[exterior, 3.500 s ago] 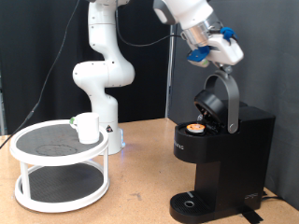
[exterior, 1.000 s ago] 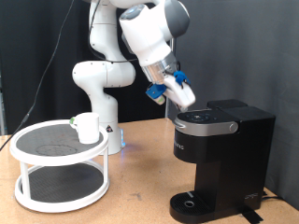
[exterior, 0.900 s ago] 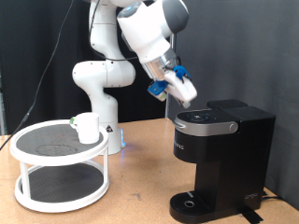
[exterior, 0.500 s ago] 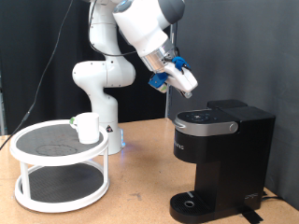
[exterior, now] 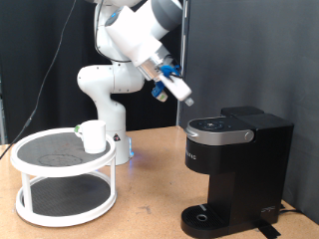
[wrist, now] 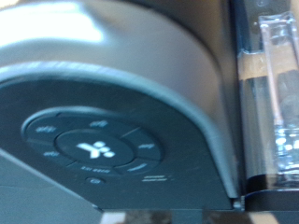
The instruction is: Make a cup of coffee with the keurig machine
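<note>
Open air is found between the gripper and the keurig machine, whose lid is shut flat; the space above it is unobstructed. The wooden table lies bare between the machine and the white two-tier stand. The cup is set on the stand's upper shelf, reachable from above. Behind it, passage is blocked by the arm's base.
</note>
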You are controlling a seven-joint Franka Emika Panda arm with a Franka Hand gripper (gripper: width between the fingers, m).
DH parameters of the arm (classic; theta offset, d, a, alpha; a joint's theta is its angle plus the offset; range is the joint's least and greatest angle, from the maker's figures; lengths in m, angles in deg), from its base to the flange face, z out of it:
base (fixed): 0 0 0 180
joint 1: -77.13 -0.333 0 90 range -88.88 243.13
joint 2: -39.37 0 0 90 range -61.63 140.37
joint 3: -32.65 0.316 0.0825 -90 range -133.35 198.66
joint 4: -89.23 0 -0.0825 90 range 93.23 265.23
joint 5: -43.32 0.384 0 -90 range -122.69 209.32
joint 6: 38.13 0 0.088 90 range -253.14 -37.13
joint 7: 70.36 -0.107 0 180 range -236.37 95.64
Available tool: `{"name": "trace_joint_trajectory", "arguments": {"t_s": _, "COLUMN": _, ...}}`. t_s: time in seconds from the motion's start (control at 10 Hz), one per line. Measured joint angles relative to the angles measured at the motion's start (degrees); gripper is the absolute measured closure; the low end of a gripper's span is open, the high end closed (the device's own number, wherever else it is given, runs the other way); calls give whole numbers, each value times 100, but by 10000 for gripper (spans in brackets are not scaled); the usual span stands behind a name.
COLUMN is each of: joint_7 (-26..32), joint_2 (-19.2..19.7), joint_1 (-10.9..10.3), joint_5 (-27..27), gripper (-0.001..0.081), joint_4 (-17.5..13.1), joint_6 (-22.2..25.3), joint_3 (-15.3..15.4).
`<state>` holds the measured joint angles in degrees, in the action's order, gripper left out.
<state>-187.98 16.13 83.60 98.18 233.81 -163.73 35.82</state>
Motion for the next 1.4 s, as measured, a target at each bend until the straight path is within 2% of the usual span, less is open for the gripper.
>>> {"name": "trace_joint_trajectory", "arguments": {"t_s": 0.1, "joint_7": 0, "joint_2": -223, "joint_1": 6, "joint_5": 54, "gripper": 806, "joint_4": 163, "joint_6": 0, "joint_3": -60}}
{"name": "trace_joint_trajectory", "arguments": {"t_s": 0.2, "joint_7": 11, "joint_2": -210, "joint_1": 5, "joint_5": 44, "gripper": 806, "joint_4": 162, "joint_6": 3, "joint_3": -58}}
{"name": "trace_joint_trajectory", "arguments": {"t_s": 0.4, "joint_7": -571, "joint_2": -241, "joint_1": 69, "joint_5": 43, "gripper": 806, "joint_4": 204, "joint_6": 352, "joint_3": -149}}
{"name": "trace_joint_trajectory", "arguments": {"t_s": 0.6, "joint_7": -1067, "joint_2": -474, "joint_1": 291, "joint_5": -80, "gripper": 806, "joint_4": 420, "joint_6": 593, "joint_3": -269}}
{"name": "trace_joint_trajectory", "arguments": {"t_s": 0.8, "joint_7": -994, "joint_2": -766, "joint_1": 484, "joint_5": -440, "gripper": 806, "joint_4": 634, "joint_6": 892, "joint_3": -438}}
{"name": "trace_joint_trajectory", "arguments": {"t_s": 1.1, "joint_7": -233, "joint_2": -1217, "joint_1": 596, "joint_5": -595, "gripper": 806, "joint_4": 890, "joint_6": 1352, "joint_3": -918}}
{"name": "trace_joint_trajectory", "arguments": {"t_s": 1.3, "joint_7": -306, "joint_2": -1200, "joint_1": 607, "joint_5": -662, "gripper": 806, "joint_4": 891, "joint_6": 1454, "joint_3": -936}}
{"name": "trace_joint_trajectory", "arguments": {"t_s": 1.4, "joint_7": -305, "joint_2": -1231, "joint_1": 658, "joint_5": -719, "gripper": 806, "joint_4": 898, "joint_6": 1612, "joint_3": -1039}}
